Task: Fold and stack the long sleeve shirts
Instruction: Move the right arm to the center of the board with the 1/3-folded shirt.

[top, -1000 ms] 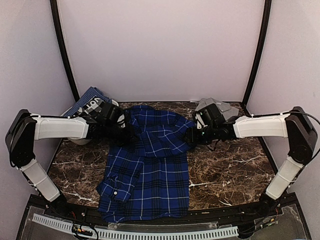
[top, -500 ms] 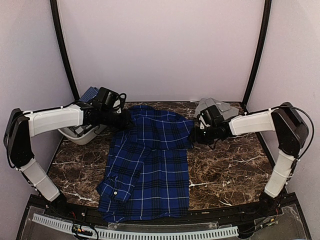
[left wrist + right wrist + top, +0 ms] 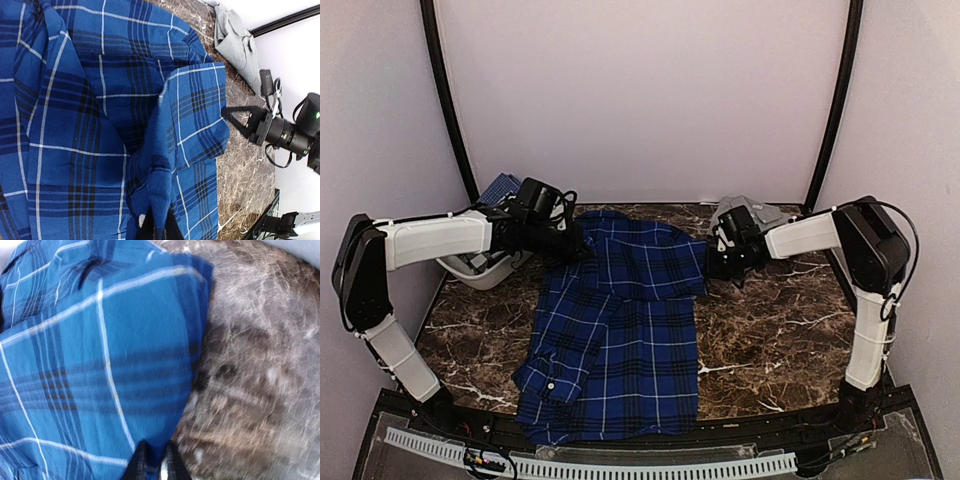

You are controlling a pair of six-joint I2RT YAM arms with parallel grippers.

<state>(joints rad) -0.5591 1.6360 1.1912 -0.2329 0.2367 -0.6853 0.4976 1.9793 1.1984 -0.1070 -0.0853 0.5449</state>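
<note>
1. The left arm (image 3: 430, 243) rises from the near left, its forearm running level toward the right.
2. The left pincer (image 3: 156, 231) is clamped tight on a fold of the plaid shirt (image 3: 620, 330).
3. The right arm (image 3: 810, 235) stands folded at the right, its forearm pointing left.
4. The right pincer (image 3: 155, 465) sits low, jaws nearly together over the shirt's right edge.

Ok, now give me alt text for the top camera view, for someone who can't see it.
A blue plaid shirt lies spread on a dark marble table, the left arm and right arm reaching to its far corners. A grey shirt sits far right, a white basket far left.
</note>
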